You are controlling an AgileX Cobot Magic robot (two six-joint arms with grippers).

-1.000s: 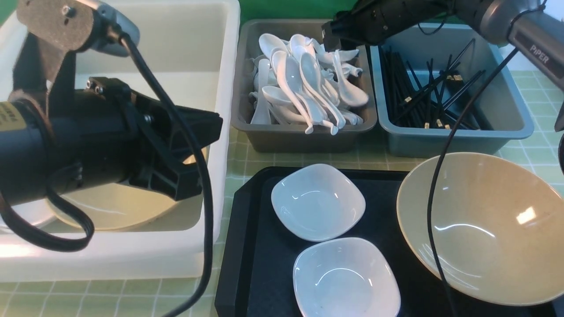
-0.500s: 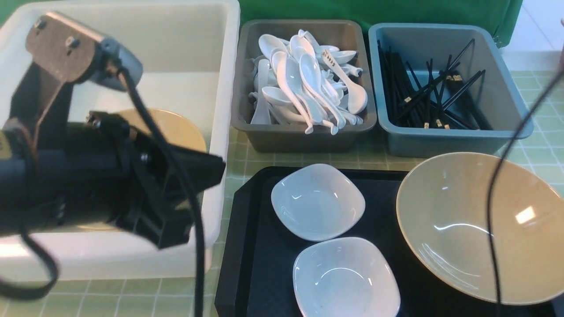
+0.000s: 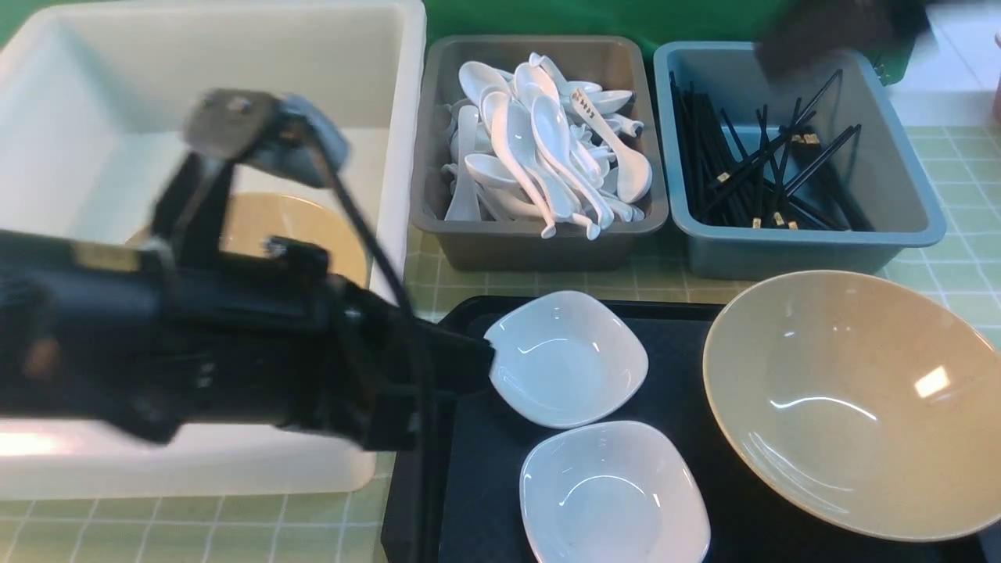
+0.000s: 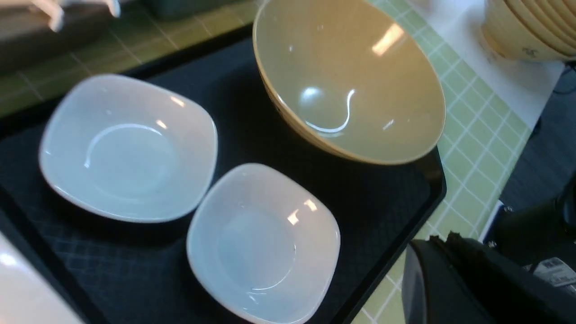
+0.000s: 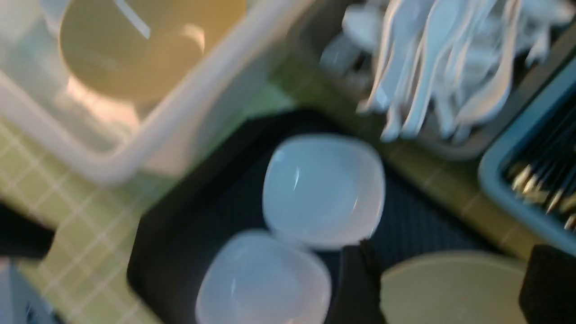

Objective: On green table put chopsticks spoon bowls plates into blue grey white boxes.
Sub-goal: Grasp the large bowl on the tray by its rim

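Note:
My left gripper is shut and empty, its tip beside the left rim of the farther of two white plates on the black tray. One tan bowl sits on the tray's right, another lies in the white box. The written-on spoon rests atop the spoon pile in the grey box. Chopsticks lie in the blue box. My right gripper is open and empty, high above the tray bowl; in the front view its arm is a dark blur.
The black tray lies on the green table in front of the grey and blue boxes. A stack of tan bowls stands beyond the table's right side. My left arm crosses the white box's right wall.
My left arm swung right from the white box to the tray, leaving a tan bowl inside. My right gripper left the grey box, with the written-on spoon now on the pile, and moved right.

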